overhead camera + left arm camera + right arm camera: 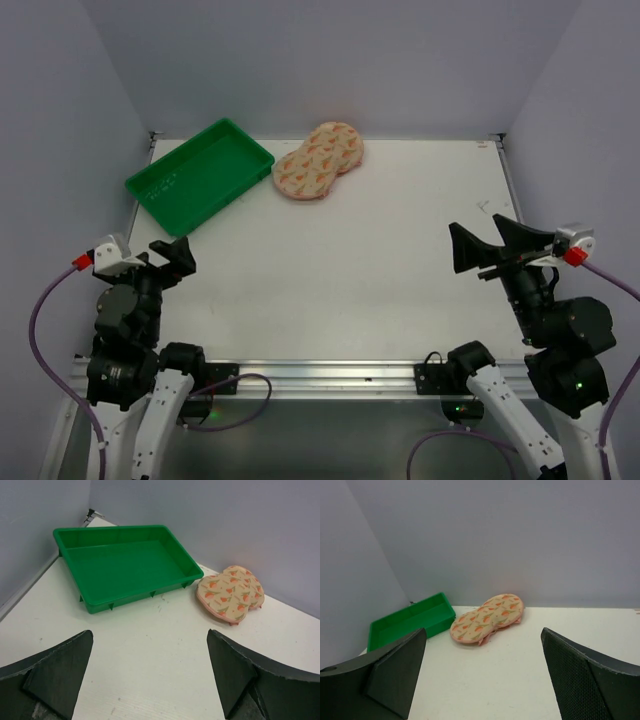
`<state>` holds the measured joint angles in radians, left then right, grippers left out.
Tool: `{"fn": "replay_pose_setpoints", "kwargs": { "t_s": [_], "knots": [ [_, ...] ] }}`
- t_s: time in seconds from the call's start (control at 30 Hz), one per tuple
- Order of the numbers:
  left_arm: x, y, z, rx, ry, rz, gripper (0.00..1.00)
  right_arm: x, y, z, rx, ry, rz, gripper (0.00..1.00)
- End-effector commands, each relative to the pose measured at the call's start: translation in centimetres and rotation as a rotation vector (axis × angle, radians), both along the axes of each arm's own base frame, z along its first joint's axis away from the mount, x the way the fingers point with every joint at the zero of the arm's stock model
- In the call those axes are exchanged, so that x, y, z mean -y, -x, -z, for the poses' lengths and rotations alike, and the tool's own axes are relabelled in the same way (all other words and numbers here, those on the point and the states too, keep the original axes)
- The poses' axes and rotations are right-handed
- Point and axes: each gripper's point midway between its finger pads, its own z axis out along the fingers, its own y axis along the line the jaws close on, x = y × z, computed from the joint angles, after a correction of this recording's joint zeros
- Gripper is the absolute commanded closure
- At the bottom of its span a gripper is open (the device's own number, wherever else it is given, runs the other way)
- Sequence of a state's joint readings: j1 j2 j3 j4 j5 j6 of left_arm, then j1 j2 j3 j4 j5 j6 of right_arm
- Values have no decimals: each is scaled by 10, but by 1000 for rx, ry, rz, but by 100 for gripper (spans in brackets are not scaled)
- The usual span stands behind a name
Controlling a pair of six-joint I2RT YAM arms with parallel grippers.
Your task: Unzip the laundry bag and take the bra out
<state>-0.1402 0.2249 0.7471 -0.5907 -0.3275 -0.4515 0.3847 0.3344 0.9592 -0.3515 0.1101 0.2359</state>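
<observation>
Ahead of both grippers, bag (318,161): lying flat on the table, peanut shape, cream-peach with orange print, and nobody is touching it.
Bag from the left gripper (150,645): well ahead and off to its right, lengthwise end pointing away.
Bag from the right gripper (484,640): somewhat ahead and far to its left, almost dead centre between the fingers in the wrist view.
Zip: pink trim shows along the near edge, the case looks closed all round; the pull is too small to make out.
Tray (200,174): green, just beside the bag on its left, a narrow gap between them, straight ahead of the left gripper.
Table (380,250): white, a wide stretch of it between the bag and both grippers.
Left gripper: fingers spread wide, released, grasping nothing, hovering over the near left part of the table.
Right gripper: jaws apart too, released, nothing between them, hovering over the near right part of the table.
Gap between grippers: well apart, one on each side, both facing the far wall.
Walls: plain pale lilac, closing in behind the bag and tray and on both sides.
</observation>
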Motion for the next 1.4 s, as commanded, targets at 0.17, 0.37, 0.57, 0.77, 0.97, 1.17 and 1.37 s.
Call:
{"fn": "replay_pose_setpoints", "kwargs": {
  "t_s": [0.17, 0.37, 0.57, 0.77, 0.97, 1.17, 1.37],
  "knots": [
    [39, -39, 39, -174, 85, 153, 0, -27, -17, 30, -115, -60, -104, 1],
    [101, -87, 88, -331, 246, 403, 0, -53, -36, 89, -361, -156, -173, 1],
    [155, -148, 106, -329, 401, 546, 0, -79, -43, 133, -543, -194, -260, 1],
    [191, -219, 117, -327, 408, 519, 0, -97, -40, 143, -602, -221, -351, 1],
    [203, -279, 147, -325, 466, 446, 0, -98, -41, 139, -593, -226, -360, 1],
    [216, -326, 171, -316, 558, 387, 5, -94, -40, 138, -583, -245, -340, 1],
    [229, -352, 204, -344, 599, 322, 13, -95, -34, 139, -583, -286, -352, 1]
  ]
}}
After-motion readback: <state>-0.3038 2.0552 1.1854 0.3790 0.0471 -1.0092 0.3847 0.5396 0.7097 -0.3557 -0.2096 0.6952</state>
